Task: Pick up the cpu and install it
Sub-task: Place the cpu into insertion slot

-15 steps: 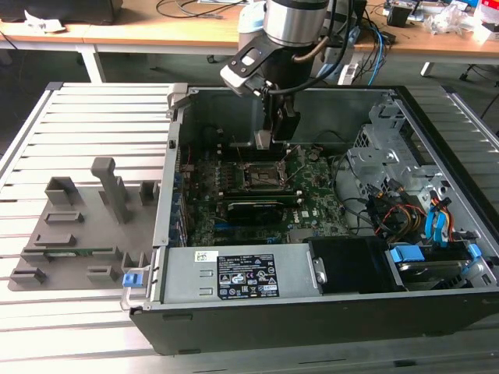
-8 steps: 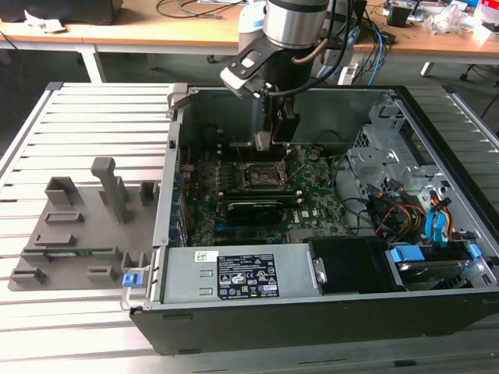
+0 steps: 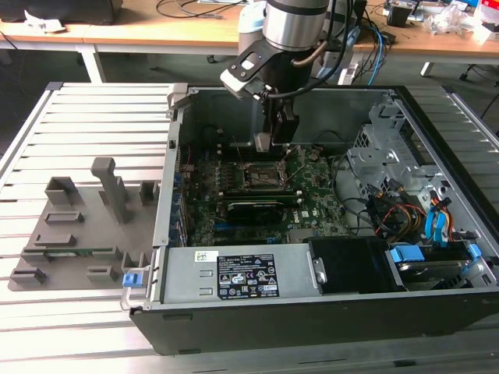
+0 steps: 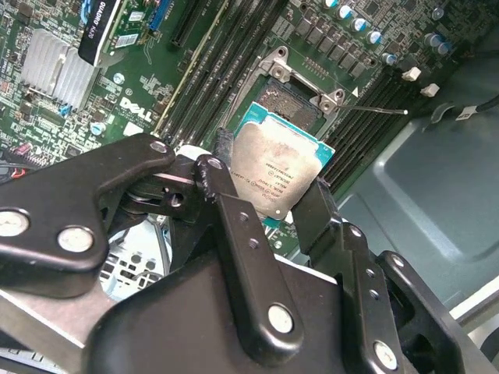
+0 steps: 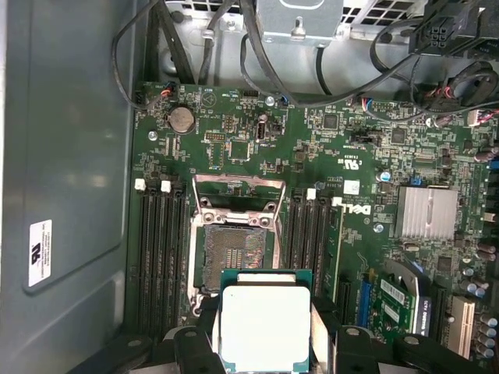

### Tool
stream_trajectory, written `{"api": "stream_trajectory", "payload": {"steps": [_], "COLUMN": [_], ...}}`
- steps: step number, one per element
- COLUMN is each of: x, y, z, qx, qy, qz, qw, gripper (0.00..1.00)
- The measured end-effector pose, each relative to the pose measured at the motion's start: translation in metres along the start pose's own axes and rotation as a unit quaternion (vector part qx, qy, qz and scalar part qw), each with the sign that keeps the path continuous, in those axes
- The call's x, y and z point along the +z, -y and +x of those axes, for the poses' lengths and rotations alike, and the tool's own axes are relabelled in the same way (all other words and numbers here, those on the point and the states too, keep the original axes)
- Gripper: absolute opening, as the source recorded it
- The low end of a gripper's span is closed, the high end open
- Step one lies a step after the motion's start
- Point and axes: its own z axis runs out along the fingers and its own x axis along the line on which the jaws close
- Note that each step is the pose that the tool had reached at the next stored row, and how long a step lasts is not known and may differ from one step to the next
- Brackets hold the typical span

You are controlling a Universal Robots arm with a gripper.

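Claw [image 4: 269, 187]: clamps the cpu [image 4: 279, 167] between two black fingers [image 4: 234, 226], pressed on opposite edges. In both wrist views, looks like a small flat square, with a silvery-white metal top, faintly smudged and finely printed, seated on a green-edged board slightly wider than the lid. Tilts a little in the second wrist view. Hangs over the motherboard [image 5: 234, 140], just beside the open socket [image 5: 234, 253], apart from it. Leaves the socket bare, with the latch frame [image 5: 238, 191] lifted. In the exterior view, hovers in the upper middle of the frame, inside the open case [image 3: 437, 132], just above the long black card [image 3: 257, 206] in the picture.
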Motion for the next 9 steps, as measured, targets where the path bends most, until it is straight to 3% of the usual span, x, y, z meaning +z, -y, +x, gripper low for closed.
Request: {"api": "stream_trajectory", "payload": {"steps": [9], "x": [0.0043], "y": [-0.0002], "z": [0.0001], "qx": [0.000], "qy": [0.0000], "qz": [0.0000], "qw": [1.0000], "gripper": [0.55]}}
